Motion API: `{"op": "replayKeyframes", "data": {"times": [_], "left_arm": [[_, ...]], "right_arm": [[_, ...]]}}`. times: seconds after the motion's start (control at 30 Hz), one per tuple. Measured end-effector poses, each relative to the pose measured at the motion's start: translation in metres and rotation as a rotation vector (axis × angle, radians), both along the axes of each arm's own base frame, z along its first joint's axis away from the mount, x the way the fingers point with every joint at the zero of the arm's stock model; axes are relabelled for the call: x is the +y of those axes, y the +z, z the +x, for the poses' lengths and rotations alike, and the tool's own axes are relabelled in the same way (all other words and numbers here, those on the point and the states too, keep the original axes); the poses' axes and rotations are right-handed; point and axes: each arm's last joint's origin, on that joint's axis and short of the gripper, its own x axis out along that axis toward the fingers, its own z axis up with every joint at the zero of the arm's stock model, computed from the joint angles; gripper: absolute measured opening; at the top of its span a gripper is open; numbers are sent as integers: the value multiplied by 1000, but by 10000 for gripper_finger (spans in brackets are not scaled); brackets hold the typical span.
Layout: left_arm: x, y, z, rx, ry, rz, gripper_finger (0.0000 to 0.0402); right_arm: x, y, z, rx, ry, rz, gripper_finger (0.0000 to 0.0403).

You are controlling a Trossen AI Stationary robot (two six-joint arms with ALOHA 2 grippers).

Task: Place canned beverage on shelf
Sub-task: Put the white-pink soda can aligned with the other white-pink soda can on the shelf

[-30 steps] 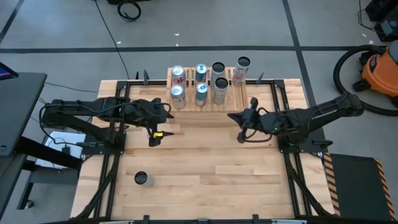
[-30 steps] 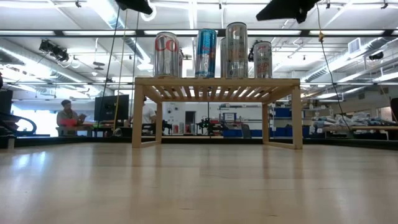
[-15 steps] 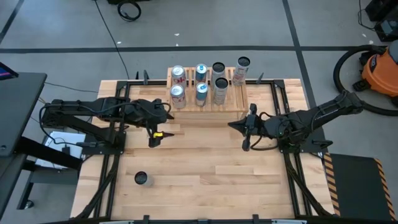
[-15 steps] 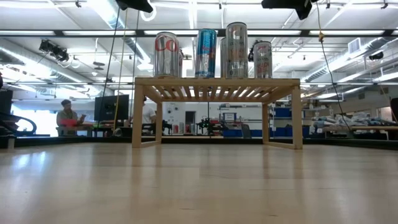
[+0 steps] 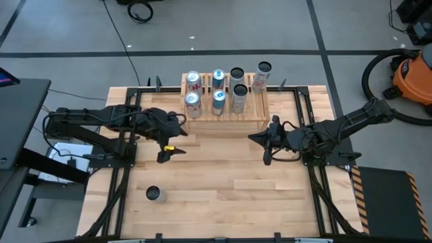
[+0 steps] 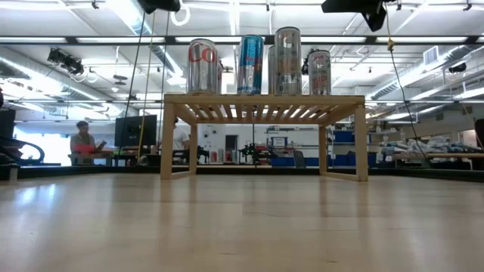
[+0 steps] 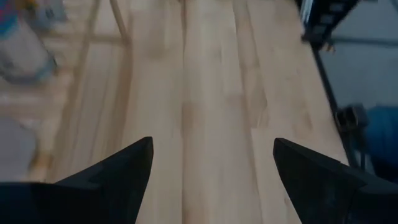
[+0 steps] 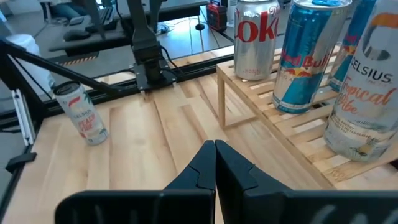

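Note:
The light-wood shelf (image 5: pixel 225 101) stands on its legs at the table's far edge, and several cans (image 5: pixel 193 102) stand upright on its slatted top. In the right wrist view a Coke can (image 8: pixel 255 37), a Red Bull can (image 8: pixel 310 59) and a Celsius can (image 8: pixel 367 93) show on it. One more can (image 5: pixel 154 194) stands upright on the table near the front left; it also shows in the right wrist view (image 8: pixel 81 115). My left gripper (image 5: pixel 174 140) is open and empty, left of the shelf's near side. My right gripper (image 5: pixel 253 138) is shut and empty, near the shelf's right end.
Both arms hang above the tabletop, as the low view shows at its top edge (image 6: pixel 355 6). Black arm mounts stand on the table's left (image 8: pixel 146 43) and right. Bare wood (image 5: pixel 216 169) lies between the grippers. People sit in the room beyond the table (image 6: pixel 82 140).
My right gripper has drawn back from the shelf's right end a little toward the table's near edge, still shut. My left gripper has shifted slightly toward the near edge, still open. The cans have not moved.

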Motion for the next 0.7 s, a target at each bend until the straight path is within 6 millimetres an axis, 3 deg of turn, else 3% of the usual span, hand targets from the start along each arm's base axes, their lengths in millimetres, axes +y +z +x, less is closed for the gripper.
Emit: {"op": "replayKeyframes", "data": {"times": [0.4,0.7], "left_arm": [[-41,-6,-14,118,-70,-109,335],[-70,-15,-36,288,30,-210,335]], "right_arm": [[4,2,2,-32,77,130,7],[6,1,2,-30,126,216,7]]}}
